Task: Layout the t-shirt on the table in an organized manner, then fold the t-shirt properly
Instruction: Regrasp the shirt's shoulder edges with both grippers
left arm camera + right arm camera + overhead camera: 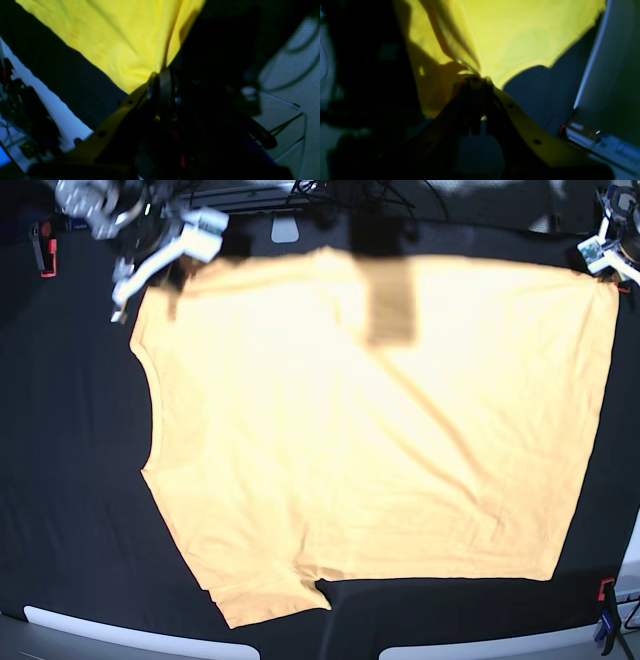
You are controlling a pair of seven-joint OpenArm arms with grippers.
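In the left wrist view, the left tool (160,75) is sitting nearest the lens, its jaws pinched tight on a gathered corner of the t-shirt (120,37), which is fanning away from it up the frame over the dark tabletop (75,82); everything below the jaws is sinking into shadow. In the right wrist view, the right tool (475,78) is likewise clamping a bunched edge of the cloth, the fabric spreading ahead of it and folds hiding exactly which hem it is holding. In the base view, the shirt is lying mostly flat, its long axis running across the frame, with both arms gripping the far edge at opposite corners, right tool (140,275) at frame left, left tool (605,252) at frame right. The coming move probably depends on carrying those corners together toward the near side. One sleeve is poking out near the bottom; the other is hard to make out.
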